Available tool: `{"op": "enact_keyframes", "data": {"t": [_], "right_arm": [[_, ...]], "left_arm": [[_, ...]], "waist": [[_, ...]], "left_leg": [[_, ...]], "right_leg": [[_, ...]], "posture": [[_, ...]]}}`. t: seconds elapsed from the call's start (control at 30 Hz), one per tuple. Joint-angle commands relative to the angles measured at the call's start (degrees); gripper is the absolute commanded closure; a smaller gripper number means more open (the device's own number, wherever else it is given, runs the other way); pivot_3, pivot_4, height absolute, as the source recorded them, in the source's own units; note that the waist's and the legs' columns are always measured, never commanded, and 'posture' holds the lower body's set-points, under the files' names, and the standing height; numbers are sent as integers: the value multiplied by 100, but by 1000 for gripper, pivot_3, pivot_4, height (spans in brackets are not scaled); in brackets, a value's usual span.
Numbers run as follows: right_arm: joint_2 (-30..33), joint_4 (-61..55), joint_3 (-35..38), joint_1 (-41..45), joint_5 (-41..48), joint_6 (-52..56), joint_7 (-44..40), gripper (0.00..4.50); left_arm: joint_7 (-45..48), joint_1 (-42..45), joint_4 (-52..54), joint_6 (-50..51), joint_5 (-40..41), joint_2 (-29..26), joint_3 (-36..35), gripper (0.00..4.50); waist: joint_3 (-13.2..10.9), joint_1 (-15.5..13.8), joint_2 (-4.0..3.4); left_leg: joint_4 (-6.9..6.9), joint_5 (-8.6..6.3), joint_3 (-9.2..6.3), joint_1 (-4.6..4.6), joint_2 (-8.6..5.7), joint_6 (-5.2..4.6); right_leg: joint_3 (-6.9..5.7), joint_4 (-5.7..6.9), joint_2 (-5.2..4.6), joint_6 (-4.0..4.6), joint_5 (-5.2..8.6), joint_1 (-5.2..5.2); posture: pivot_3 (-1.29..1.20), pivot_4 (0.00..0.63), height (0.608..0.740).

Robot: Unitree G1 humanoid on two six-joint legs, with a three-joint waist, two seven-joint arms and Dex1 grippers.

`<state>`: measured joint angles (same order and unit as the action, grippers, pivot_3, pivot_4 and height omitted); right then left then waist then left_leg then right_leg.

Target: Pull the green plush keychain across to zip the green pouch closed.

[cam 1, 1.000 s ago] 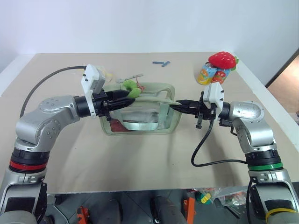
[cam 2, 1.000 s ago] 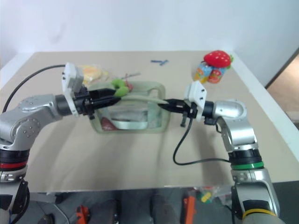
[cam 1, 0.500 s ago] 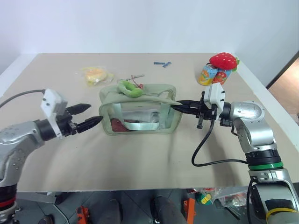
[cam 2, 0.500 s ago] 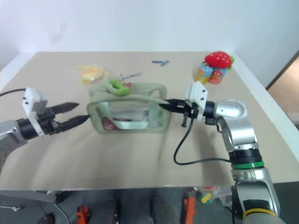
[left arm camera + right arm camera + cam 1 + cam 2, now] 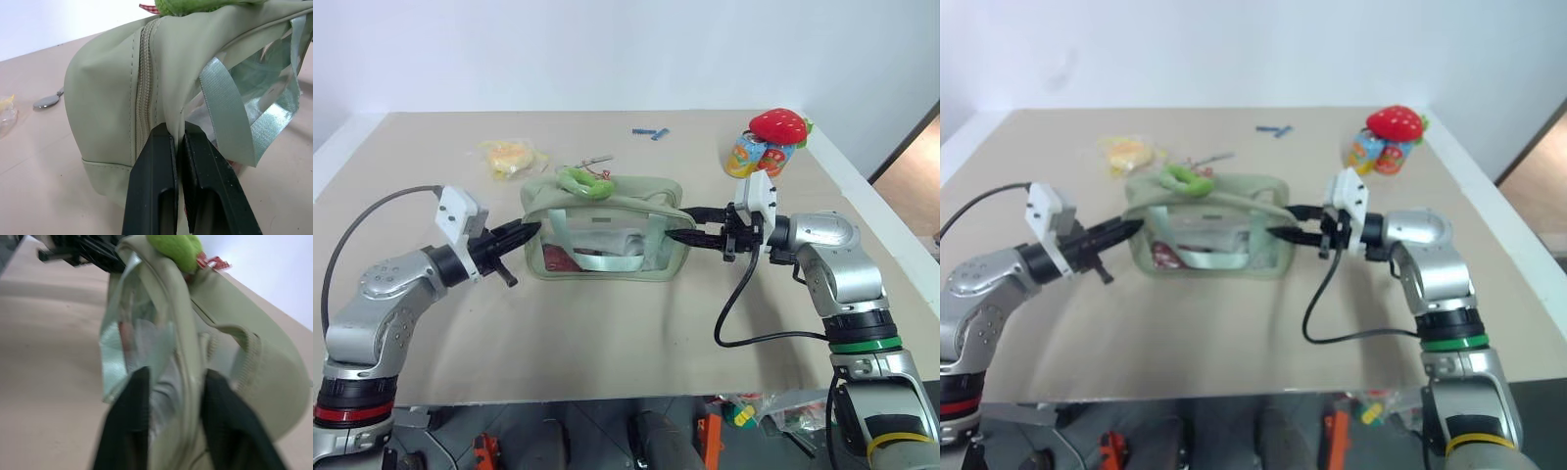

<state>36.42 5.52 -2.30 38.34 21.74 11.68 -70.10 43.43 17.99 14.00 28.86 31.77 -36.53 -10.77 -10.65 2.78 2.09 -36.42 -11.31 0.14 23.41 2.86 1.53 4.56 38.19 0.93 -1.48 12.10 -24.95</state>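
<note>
I am keeping the left end effector (image 5: 521,234) pinched shut at the nine o'clock end of the green pouch (image 5: 607,230), tips against its end seam, probably to brace it. The green plush keychain (image 5: 579,181) is lying on top near that end. At three o'clock my right end effector (image 5: 683,223) is straddling the pouch's end, jaws apart.

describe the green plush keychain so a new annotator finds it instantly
Start at the green pouch, the pale sage bag with clear side windows in the middle of the table. On its top, toward its far left corner, lies the green plush keychain. It is fuzzy and bright lime, far more vivid than the pouch fabric, unlike the red strawberry plush at the far right or the yellow packet at the far left.
</note>
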Motion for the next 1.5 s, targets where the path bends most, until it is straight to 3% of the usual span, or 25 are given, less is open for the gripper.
{"op": "enact_keyframes", "data": {"t": [0.03, 0.17, 0.57, 0.6, 0.77, 1.0, 1.3, 1.5], "right_arm": [[245, -701, 48, 378, 188, 342, -110, 1399], [180, -1103, 21, 917, 285, 692, 55, 79], [-1060, -455, -859, 1657, -728, 40, 927, 18], [-1108, -346, -907, 1662, -801, -47, 934, 568], [-1189, -39, -1000, 1630, -956, -261, 889, 2285], [-1235, -81, -820, 1568, -789, -133, 980, 4480], [-861, -199, -264, 1637, -567, -364, 934, 4480], [-217, 191, 103, 1743, -667, -910, 762, 4480]], "left_arm": [[127, 59, 54, -167, -8, 9, 37, 4500], [157, 10, 85, -146, 0, 39, 57, 4500], [-27, -83, 423, 44, 51, 187, 162, 4500], [-47, -77, 453, 64, 60, 197, 172, 4500], [-111, -60, 529, 140, 87, 214, 167, 4500], [-206, -4, 535, 203, 97, 231, 194, 4500], [-465, 228, 304, 235, -93, 345, 255, 4500], [-587, 278, 311, 342, -150, 396, 389, 4500]], "waist": [[0, -2, 0], [0, -2, 0], [2, -31, 3], [2, -31, 2], [2, -30, 2], [2, -29, 2], [2, -28, 2], [1, -20, 2]], "left_leg": [[0, 0, 0, 1, 0, 0], [0, 0, -1, 0, 0, 0], [-3, 0, -5, 12, -8, 0], [-3, 0, -5, 14, -11, 0], [-3, 0, -5, 25, -16, 0], [-3, 0, -14, 25, -14, 0], [-4, 0, -15, 28, -15, 0], [-3, 0, -15, 29, -15, 0]], "right_leg": [[0, 0, 0, 0, 0, -1], [-2, 0, 0, 1, 1, -2], [-9, -1, -13, -2, 2, -2], [-9, -3, -17, -5, 3, -2], [-9, -6, -24, -11, 4, -7], [-18, -5, -21, -9, 5, -7], [-20, -6, -22, -10, 4, -7], [-19, -6, -21, -9, 5, -8]], "posture": [[0, 150, 740], [0, 150, 740], [0, 150, 740], [0, 150, 740], [0, 150, 740], [0, 150, 740], [0, 150, 740], [0, 150, 740]]}}
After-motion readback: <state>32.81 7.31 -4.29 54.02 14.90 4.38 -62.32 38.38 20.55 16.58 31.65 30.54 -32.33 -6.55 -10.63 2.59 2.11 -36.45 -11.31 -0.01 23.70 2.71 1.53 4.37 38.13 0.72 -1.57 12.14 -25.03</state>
